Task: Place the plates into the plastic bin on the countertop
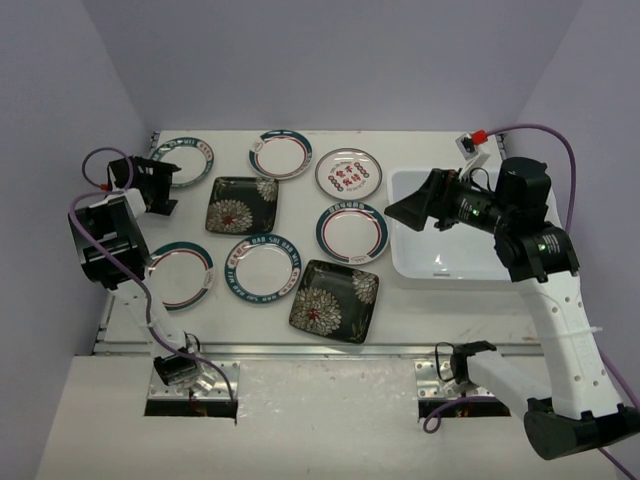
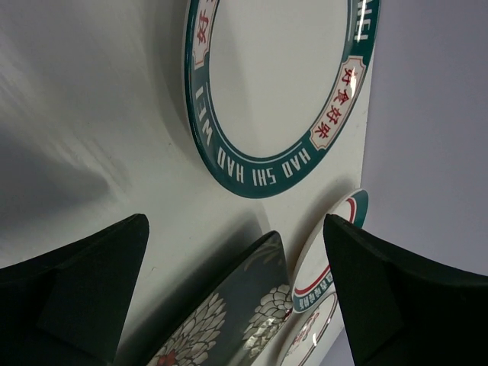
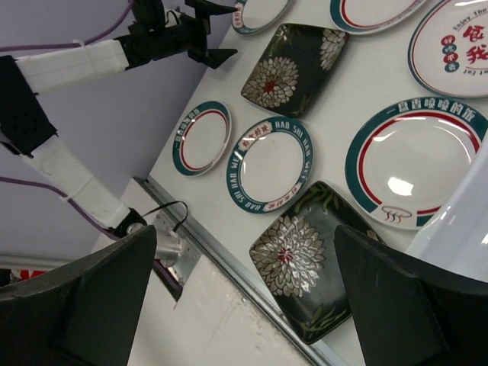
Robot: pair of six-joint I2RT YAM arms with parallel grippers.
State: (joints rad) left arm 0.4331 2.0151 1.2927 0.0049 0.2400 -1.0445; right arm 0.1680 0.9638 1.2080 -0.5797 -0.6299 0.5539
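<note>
Several plates lie on the countertop (image 1: pixel 400 300): round teal-rimmed ones (image 1: pixel 182 160) (image 1: pixel 280 153) (image 1: pixel 352 231) (image 1: pixel 180 275), a lettered one (image 1: pixel 264 267), a red-patterned one (image 1: pixel 349 174), and two square black flower plates (image 1: pixel 242 203) (image 1: pixel 335 299). The white plastic bin (image 1: pixel 480 270) stands at the right and looks empty. My right gripper (image 1: pixel 405 212) is open and empty above the bin's left rim; its wrist view shows the near black plate (image 3: pixel 305 259) below the gripper (image 3: pixel 245 236). My left gripper (image 1: pixel 160 185) (image 2: pixel 235 229) is open and empty, beside the back-left plate (image 2: pixel 252 177), left of the black plate (image 2: pixel 221 320).
A metal rail (image 1: pixel 300 350) runs along the countertop's front edge. Purple walls close in the left, back and right. A small red-and-white fitting (image 1: pixel 472 140) sits on the right arm. The left arm (image 3: pixel 69 61) shows in the right wrist view.
</note>
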